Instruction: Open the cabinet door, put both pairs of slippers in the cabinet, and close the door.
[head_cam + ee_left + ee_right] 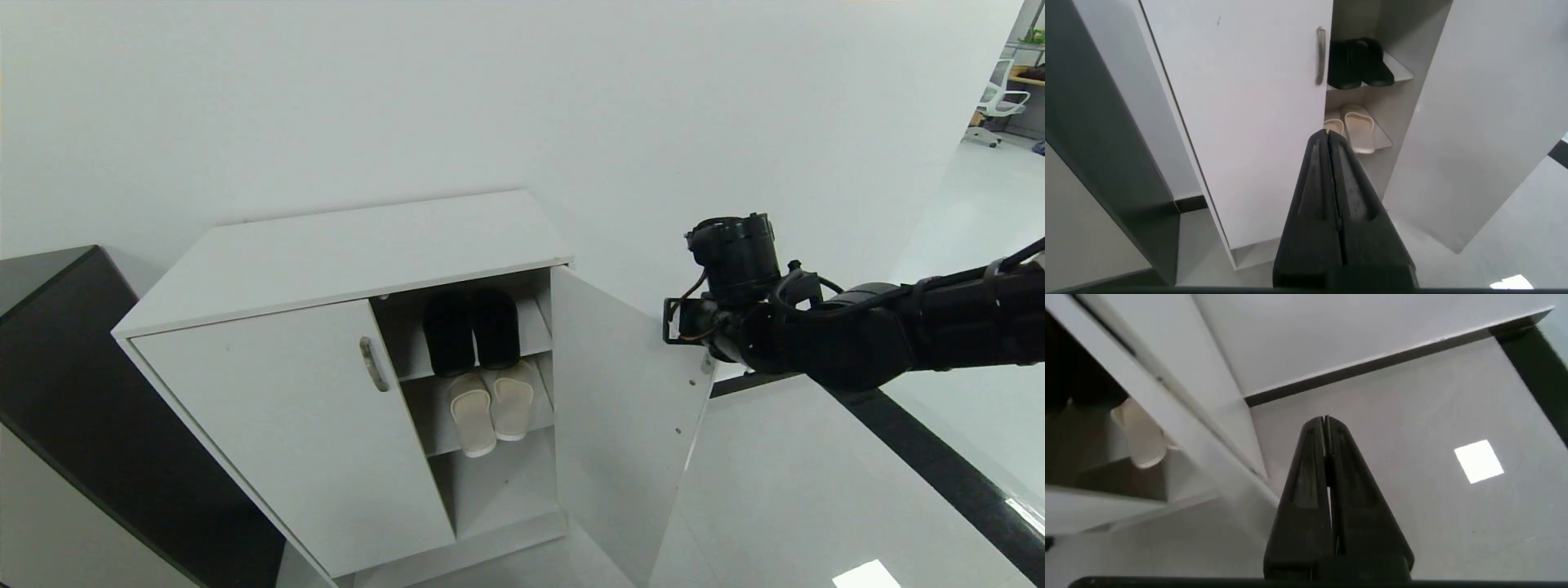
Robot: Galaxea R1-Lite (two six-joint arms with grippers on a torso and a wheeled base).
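The white cabinet (pixel 351 245) stands with its left door (pixel 286 425) closed and its right door (pixel 620 408) swung open. A pair of black slippers (pixel 472 327) lies on the top shelf and a pair of beige slippers (pixel 490 404) on the shelf below. My right gripper (pixel 682 327) is just past the open door's outer edge, on its outer side. Its fingers (pixel 1315 469) are shut on nothing, beside the door (pixel 1184 367) and a beige slipper (pixel 1139 437). My left gripper (pixel 1328 139) is shut and empty, facing the closed door's handle (pixel 1320 55), the black slippers (pixel 1360 64) and the beige slippers (pixel 1360 131).
A dark cabinet (pixel 73 367) stands close on the left of the white one. A white wall runs behind both. A black strip (pixel 922 441) crosses the glossy floor on the right, and an office chair (pixel 1000 98) is far back on the right.
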